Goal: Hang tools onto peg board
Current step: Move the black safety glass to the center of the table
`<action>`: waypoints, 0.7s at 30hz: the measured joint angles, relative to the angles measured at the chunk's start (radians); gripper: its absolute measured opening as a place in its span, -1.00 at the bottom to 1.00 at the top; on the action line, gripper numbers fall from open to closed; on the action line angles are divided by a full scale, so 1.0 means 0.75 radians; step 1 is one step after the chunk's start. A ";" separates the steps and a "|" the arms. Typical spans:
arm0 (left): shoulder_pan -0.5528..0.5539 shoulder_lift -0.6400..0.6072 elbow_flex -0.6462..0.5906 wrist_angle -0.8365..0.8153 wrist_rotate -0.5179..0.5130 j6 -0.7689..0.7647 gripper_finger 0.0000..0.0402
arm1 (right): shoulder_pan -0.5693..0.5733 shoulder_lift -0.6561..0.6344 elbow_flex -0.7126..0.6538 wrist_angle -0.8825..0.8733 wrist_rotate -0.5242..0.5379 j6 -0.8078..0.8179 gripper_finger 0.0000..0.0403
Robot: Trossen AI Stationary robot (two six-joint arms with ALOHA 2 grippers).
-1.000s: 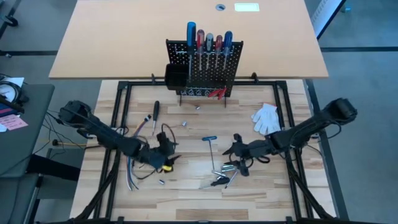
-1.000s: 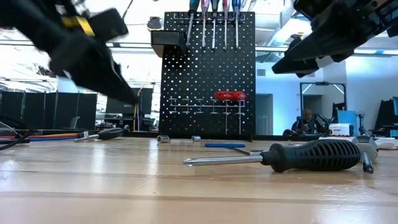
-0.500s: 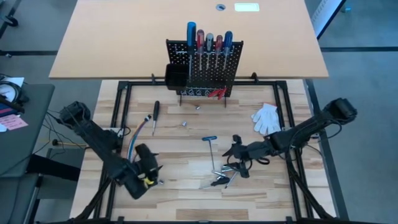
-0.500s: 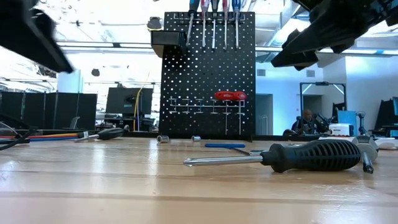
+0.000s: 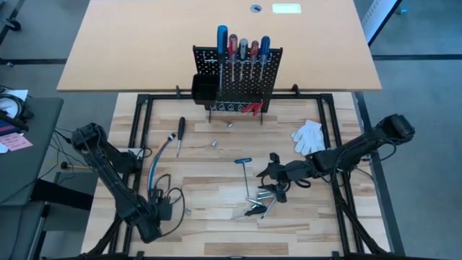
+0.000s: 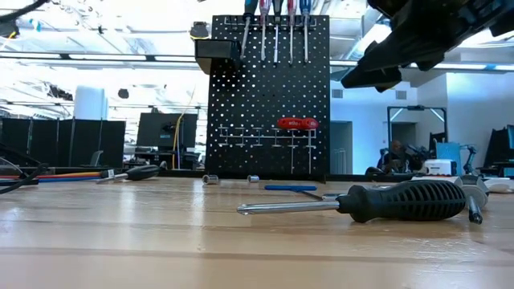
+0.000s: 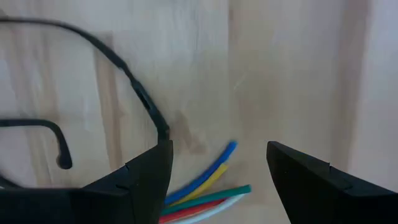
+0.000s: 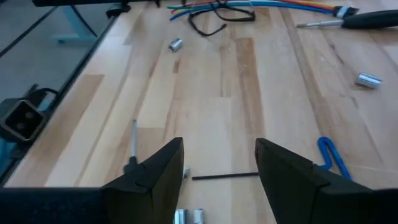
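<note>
The black peg board (image 5: 236,81) stands at the table's far edge. Several screwdrivers (image 5: 242,45) hang from its top rail and red-handled hex keys from its lower part. On the table lie a black screwdriver (image 5: 180,133), a blue hex key (image 5: 243,164), small silver bits (image 5: 214,144) and a heap of tools (image 5: 258,203). My left gripper (image 7: 219,155) points down, open, over the coloured ends of a cable bundle (image 7: 208,190) at the near left. My right gripper (image 5: 271,175) hovers open above the heap, nothing between its fingers (image 8: 283,171).
A white glove (image 5: 309,136) lies at the right. The cable bundle (image 5: 157,177) with black loops spreads over the table's left part. A black-handled screwdriver (image 6: 401,201) lies near the front edge. A black bin (image 5: 203,88) sits on the board's left side. Bare wood shows mid-table.
My left gripper has swung from the middle of the cable bundle toward the table's near left corner. It has tipped over until it points straight down, and stays open. My right arm has kept still.
</note>
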 joint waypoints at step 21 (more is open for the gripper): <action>0.211 0.151 -0.009 -0.169 0.109 0.357 -0.34 | -0.002 0.000 0.000 0.000 0.000 0.005 0.03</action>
